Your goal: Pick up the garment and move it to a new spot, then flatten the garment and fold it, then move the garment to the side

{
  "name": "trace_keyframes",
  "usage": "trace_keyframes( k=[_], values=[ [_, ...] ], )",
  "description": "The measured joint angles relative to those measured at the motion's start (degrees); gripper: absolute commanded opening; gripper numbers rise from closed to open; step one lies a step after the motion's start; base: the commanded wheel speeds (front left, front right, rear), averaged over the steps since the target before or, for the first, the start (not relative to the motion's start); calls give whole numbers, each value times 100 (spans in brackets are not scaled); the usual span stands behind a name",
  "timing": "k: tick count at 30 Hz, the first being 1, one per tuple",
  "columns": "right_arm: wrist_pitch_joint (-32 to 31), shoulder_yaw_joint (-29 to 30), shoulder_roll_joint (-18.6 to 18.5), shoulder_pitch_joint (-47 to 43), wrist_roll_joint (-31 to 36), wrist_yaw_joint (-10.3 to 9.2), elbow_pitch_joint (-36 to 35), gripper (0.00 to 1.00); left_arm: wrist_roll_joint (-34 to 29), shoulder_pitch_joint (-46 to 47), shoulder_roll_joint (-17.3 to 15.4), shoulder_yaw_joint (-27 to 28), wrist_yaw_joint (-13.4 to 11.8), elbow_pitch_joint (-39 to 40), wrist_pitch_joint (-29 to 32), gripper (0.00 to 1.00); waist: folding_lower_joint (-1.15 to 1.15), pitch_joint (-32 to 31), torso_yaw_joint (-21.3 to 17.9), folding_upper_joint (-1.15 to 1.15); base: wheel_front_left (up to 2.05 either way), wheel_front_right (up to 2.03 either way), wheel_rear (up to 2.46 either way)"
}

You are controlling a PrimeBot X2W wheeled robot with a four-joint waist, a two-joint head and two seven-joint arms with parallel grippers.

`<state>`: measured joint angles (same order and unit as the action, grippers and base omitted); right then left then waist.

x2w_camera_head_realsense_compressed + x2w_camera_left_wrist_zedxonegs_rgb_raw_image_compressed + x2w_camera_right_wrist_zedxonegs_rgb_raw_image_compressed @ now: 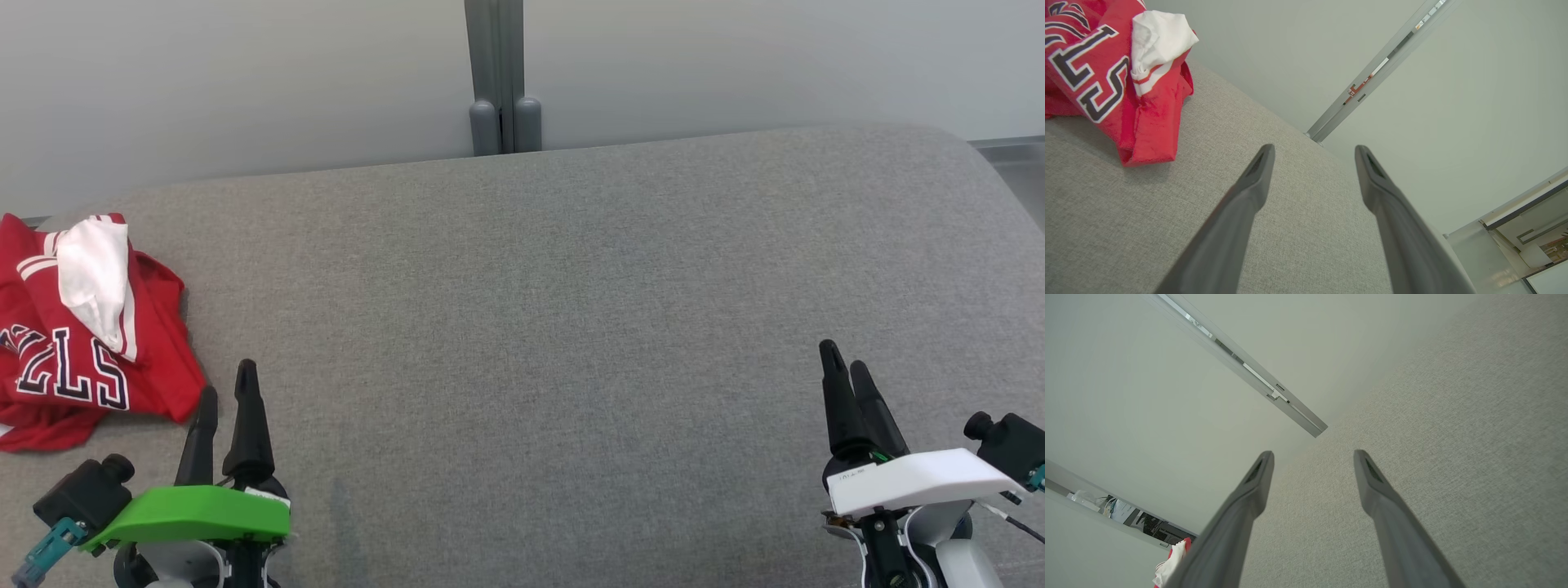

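Pickup not begun: left gripper and right gripper gape empty; garment lies just left of the former, which must reach over

bare grey cushion ahead, garment heaped left

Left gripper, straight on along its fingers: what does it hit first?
Likely bare grey cushion, then the pale wall behind it; depth is unclear. The red garment lies left of the left gripper's line.
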<state>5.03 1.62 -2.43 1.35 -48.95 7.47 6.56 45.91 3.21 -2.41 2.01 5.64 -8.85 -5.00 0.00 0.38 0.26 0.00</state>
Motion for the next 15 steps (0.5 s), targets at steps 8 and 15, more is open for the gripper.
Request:
trace_keyframes(
  k=[8,15],
  values=[
    [122,-82,-5,-54,605,0,-45,100,-691,-1,-2,-33,-19,-13,-134,100,0,2,19,0,0,0,0],
    [248,-167,-8,-73,1178,0,-83,100,-1223,-1,-4,-105,-46,-18,-254,100,0,11,39,0,0,0,0]
  ],
)
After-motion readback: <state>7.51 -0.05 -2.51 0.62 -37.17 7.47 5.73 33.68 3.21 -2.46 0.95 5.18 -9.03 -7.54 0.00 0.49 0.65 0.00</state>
